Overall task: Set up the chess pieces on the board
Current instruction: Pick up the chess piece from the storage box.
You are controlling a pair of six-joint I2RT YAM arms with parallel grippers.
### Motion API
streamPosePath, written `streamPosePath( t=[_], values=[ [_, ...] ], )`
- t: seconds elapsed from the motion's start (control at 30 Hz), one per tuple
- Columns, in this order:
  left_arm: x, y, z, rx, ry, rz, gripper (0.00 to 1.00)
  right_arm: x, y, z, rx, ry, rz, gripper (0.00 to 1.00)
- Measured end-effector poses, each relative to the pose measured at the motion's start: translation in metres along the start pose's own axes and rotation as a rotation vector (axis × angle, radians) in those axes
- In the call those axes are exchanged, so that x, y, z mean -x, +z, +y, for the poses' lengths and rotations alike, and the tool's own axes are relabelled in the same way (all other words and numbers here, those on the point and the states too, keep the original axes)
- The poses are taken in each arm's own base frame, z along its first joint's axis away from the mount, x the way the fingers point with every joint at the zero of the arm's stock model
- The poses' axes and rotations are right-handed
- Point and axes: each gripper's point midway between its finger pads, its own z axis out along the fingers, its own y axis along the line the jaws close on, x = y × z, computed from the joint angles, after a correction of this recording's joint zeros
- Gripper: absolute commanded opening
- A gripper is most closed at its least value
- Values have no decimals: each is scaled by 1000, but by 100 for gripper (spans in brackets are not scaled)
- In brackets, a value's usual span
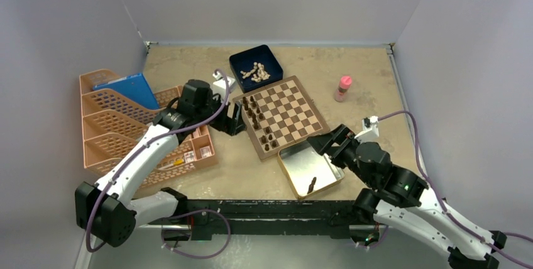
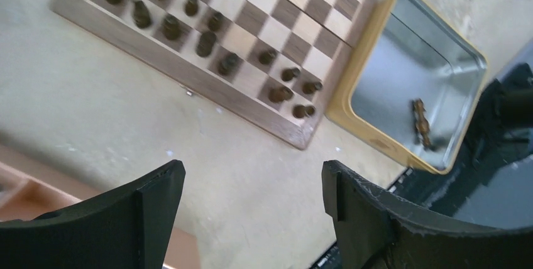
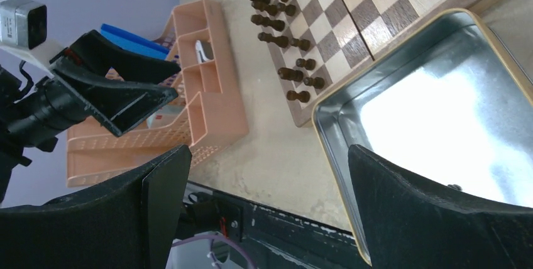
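Along the left edge of your chessboard the dark brown chess pieces stand in two rough rows, on the squares nearest the left arm; the other squares hold no pieces. The left wrist view shows the same rows running along the board's border, and the right wrist view shows them from the opposite side.

One dark piece is off the board. It lies in the silver tin, which sits just beside the board's near corner, and you can see it on its side against the shiny floor.

Your left gripper hangs just beside the board's left edge with its claw spread wide and only bare tabletop between the fingers. Your right gripper sits over the tin's far end, claw also wide apart and holding nothing.

Behind the board, a dark blue box holds the pale cream chessmen. A pink bottle stands upright well to the right of the board. On the left is an orange plastic organiser, with a blue folder in one of its slots.
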Motion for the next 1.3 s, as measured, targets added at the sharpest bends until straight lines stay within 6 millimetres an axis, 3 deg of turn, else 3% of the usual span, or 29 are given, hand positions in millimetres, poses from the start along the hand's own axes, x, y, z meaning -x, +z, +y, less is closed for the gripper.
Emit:
streamPosePath(
  t=[0.27,0.4,0.47,0.6,0.73,0.87,1.1,1.3],
  values=[
    [-38,0,-27,-175,-47,42,82,-21,16,-25,-153,-75,84,99],
    [-34,-9,-35,-207,-36,-4,79,-38,31,-40,-241,-121,147,98],
    [-28,-12,-35,-203,-30,-33,78,-45,38,-45,-270,-144,170,87],
    [-25,-14,-28,-153,-22,-67,77,-59,51,-58,-317,-198,217,59],
    [-30,-10,-17,-93,-54,-88,76,-68,60,-72,-379,-226,242,47],
    [-29,1,-9,-55,-119,-80,76,-73,65,-76,-407,-232,256,44],
    [-25,15,2,26,-262,18,74,-82,73,-65,-421,-229,315,41],
    [-33,11,8,100,-364,64,73,-95,56,-94,-595,-175,381,42]
  ],
)
